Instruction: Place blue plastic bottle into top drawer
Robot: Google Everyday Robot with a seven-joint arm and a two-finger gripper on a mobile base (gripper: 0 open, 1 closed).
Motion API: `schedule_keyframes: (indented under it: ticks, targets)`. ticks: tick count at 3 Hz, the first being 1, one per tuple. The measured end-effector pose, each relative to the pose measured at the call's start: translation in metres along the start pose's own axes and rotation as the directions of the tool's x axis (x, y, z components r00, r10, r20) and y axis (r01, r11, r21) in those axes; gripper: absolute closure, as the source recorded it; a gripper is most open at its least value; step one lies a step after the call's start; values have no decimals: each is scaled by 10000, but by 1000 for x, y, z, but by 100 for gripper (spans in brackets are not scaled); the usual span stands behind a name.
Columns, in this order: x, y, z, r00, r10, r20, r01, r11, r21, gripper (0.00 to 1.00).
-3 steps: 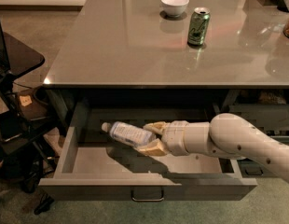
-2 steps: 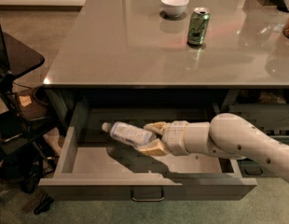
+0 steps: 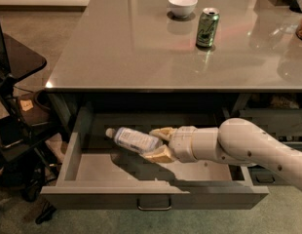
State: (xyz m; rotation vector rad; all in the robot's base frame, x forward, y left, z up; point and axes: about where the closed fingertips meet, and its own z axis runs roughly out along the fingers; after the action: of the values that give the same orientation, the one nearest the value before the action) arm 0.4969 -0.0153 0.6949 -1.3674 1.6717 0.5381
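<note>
The blue plastic bottle (image 3: 133, 139) is clear, with a white cap and a pale label. It lies tilted, cap toward the left of the frame, inside the top drawer (image 3: 72, 156), in the lower centre of the frame. The drawer is grey, wide and shallow, pulled open, with a small loop handle centred on its front. The gripper (image 3: 160, 143) is releasing the bottle's base end inside the drawer.

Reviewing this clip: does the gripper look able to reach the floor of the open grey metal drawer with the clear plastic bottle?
Probably yes. The gripper, jaws opening around the clear plastic bottle, is inside the pulled-out grey metal drawer, and nothing shows between bottle and floor.
</note>
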Motion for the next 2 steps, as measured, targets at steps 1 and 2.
schedule_keyframes:
  ticks: [1,2]
  targets:
    - [0,0,0,10000,0,0,0,10000,-1,35]
    - [0,0,0,10000,0,0,0,10000,-1,12]
